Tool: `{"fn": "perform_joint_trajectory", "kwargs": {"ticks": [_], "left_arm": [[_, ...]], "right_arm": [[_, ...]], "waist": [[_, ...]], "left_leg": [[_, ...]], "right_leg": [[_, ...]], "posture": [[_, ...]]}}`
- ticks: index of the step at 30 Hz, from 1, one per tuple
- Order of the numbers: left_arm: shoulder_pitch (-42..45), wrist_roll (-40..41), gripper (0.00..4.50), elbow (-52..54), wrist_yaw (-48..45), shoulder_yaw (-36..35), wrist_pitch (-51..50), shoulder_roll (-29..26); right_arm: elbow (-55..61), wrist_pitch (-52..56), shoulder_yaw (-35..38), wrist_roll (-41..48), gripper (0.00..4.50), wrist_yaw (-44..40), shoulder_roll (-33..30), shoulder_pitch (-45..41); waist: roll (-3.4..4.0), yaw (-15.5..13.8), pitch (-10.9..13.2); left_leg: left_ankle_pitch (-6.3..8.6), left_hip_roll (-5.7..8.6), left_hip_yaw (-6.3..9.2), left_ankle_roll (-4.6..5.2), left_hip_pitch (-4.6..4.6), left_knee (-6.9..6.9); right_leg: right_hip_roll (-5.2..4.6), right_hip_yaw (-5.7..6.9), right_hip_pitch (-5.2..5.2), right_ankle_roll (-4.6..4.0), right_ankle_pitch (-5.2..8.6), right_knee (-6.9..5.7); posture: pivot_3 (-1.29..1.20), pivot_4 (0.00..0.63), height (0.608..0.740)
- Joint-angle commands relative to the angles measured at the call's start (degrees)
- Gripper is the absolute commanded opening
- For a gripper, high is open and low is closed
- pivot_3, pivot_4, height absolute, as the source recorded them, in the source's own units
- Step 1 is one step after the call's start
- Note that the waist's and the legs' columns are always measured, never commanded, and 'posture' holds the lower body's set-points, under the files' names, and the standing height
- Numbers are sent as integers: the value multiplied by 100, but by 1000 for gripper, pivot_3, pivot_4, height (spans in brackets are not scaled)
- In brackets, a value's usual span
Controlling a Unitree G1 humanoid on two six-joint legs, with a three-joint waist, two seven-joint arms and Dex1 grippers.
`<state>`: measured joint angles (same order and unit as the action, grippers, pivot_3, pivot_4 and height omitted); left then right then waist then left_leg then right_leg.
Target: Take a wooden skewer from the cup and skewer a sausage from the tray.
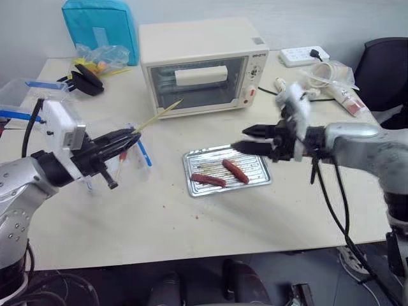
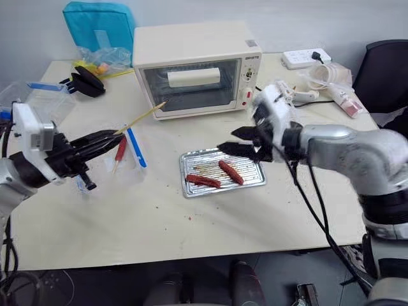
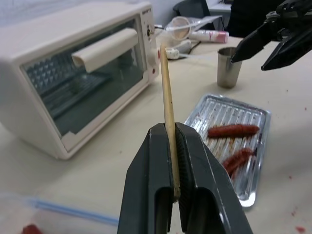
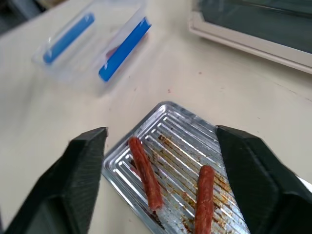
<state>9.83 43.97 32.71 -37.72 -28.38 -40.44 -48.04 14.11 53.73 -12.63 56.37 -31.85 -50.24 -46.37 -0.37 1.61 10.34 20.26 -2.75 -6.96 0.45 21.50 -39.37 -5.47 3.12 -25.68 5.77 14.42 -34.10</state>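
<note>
Wooden skewer (image 3: pixel 168 100): pale raw wood, matt, fine grain.
Tray (image 1: pixel 258 180): shiny ribbed sheet metal, brown grease staining.
Sausages (image 4: pixel 145 172): reddish-brown, slightly rough skin.
Cup (image 3: pixel 228 67): brushed silver-grey metal, dull sheen.
Left gripper (image 3: pixel 178 171): black moulded plastic, smooth, ridged inner pads.
Oven (image 1: pixel 197 44): cream casing, satin; glass door.
Boxes (image 4: pixel 95 43): clear plastic, blue edging.
Table (image 1: pixel 159 217): matt cream top.

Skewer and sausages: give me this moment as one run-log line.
left gripper: shut on skewer | right gripper: open above tray | sausages: two in tray, unskewered
</note>
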Motion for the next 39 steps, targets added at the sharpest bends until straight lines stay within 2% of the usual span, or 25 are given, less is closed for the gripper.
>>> {"fn": "perform_joint_trajectory", "kwargs": {"ticks": [1,6,10,15,18,20,30,37,39], "left_arm": [[-293,241,0,425,21,-457,-58,-96],[-499,432,0,779,250,-526,-147,-57],[-517,595,0,986,455,-425,-205,-4],[-446,704,0,1074,631,-217,-185,29],[-373,761,0,1045,654,-107,-162,14],[-327,783,0,999,617,-54,-140,-12],[50,749,0,798,545,285,-68,-30],[195,740,0,740,560,391,-80,-30],[213,740,0,723,548,382,-78,-40]], "right_arm": [[-5,-837,-409,-1213,4456,-684,186,20],[-507,-1846,-1034,-2781,4456,-1198,386,110],[-1029,-1230,-574,-2884,4456,-833,775,-15],[-782,-634,-330,-2937,4456,-689,938,249],[-470,-461,-289,-3033,3929,-577,1016,537],[-204,-306,-245,-3037,3309,-517,1061,705],[-47,-214,-179,-3496,3309,-180,1270,1136],[-351,-392,-198,-3831,3309,-111,1528,1288],[-333,-397,-201,-3871,2956,-149,1553,1338]], "waist": [[-2,-3,1],[-3,-22,1],[-3,-5,1],[-2,-6,0],[-3,-6,0],[-3,-7,0],[-3,-6,0],[-3,-4,0],[-3,-5,0]], "left_leg": [[0,1,0,0,1,1],[1,2,7,-3,2,3],[1,4,3,-3,-1,2],[0,-2,8,-9,-3,3],[0,-2,8,-10,-4,4],[0,1,6,-10,-5,4],[-4,11,3,-15,-11,3],[-6,16,-1,-17,-14,3],[-7,16,0,-19,-15,3]], "right_leg": [[-3,1,0,0,0,0],[-9,10,2,-1,0,-7],[-13,5,5,-2,0,-20],[-10,11,2,-13,7,-32],[-8,12,2,-14,8,-34],[-9,10,2,-14,8,-37],[0,8,3,-14,8,-47],[6,5,3,-14,8,-49],[7,6,3,-14,8,-51]], "posture": [[0,150,740],[0,150,740],[0,150,740],[0,150,740],[0,150,740],[0,150,740],[0,150,740],[0,150,740],[0,150,740]]}}
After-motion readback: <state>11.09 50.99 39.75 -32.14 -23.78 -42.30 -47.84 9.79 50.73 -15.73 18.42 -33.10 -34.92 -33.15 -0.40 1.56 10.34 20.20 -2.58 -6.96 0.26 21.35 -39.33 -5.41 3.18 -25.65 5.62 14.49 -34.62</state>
